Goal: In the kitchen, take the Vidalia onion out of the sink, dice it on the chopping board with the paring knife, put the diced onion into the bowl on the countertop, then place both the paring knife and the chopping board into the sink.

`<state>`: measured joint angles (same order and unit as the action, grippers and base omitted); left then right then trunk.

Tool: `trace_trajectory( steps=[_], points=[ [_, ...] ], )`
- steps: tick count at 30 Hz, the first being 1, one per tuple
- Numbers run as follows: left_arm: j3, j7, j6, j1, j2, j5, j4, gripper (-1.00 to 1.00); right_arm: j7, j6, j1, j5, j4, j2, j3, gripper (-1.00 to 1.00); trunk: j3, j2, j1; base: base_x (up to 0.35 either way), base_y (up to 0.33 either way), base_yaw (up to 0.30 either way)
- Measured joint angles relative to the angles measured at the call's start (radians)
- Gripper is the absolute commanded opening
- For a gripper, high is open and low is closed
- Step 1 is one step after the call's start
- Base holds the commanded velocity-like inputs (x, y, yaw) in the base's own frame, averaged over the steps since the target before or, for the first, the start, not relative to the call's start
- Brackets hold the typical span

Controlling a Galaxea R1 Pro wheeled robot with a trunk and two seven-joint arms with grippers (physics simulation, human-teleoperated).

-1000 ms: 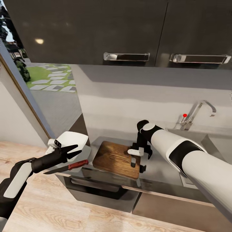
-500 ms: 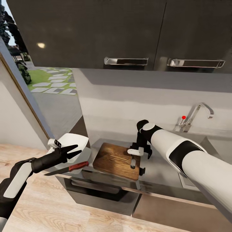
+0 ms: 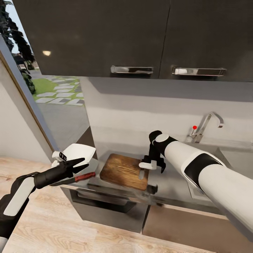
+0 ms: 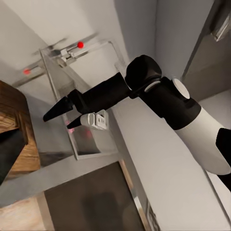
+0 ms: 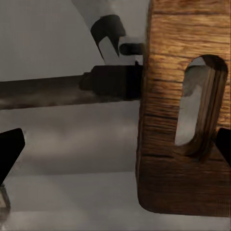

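A wheeled robot faces a grey kitchen countertop (image 3: 168, 186) under dark wall cabinets (image 3: 105, 35), both arms extended over the worktop. At centre frame in the head view, the brown chopping board (image 3: 121, 171) sits near the counter's front edge, its handle slot toward the right; the right gripper (image 3: 151, 172) hangs at that slotted end, and the right wrist view shows the board's slot (image 5: 199, 103) close up with a dark fingertip at each lower corner of the picture, the fingers spread apart with nothing held between them. At lower left of the head view, the left gripper (image 3: 79, 165) points toward the board with its two dark fingers parted and empty; just beneath them lies the paring knife (image 3: 79, 177), red handle toward the board. Behind the left gripper stands the white bowl (image 3: 79, 151), its contents impossible to make out from this angle. At right, the chrome faucet (image 3: 207, 124) with its red knob (image 3: 194, 127) rises over the sink (image 3: 225, 156), whose basin interior is hidden behind the right arm. The left wrist view looks across at the right gripper (image 4: 65, 113) beside the board's edge (image 4: 19, 130).
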<state>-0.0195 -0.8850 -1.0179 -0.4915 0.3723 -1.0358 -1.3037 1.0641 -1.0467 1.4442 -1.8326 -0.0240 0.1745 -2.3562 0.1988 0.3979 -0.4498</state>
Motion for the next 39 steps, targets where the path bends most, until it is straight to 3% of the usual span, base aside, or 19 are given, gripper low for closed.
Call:
trace_trajectory(
  steps=[22,39],
  points=[
    [0.0,0.0,-0.001,0.0,0.0,0.0,0.0,1.0,0.001,0.0,0.0,0.002,0.0,0.0,0.0,1.0,-0.032,0.0,0.0,-0.323,-0.094,0.0],
    [0.0,0.001,-0.002,0.0,0.002,0.0,-0.001,1.0,0.001,0.0,0.0,0.002,0.0,0.0,0.0,1.0,-0.051,0.0,0.0,-0.308,0.176,0.037]
  ],
)
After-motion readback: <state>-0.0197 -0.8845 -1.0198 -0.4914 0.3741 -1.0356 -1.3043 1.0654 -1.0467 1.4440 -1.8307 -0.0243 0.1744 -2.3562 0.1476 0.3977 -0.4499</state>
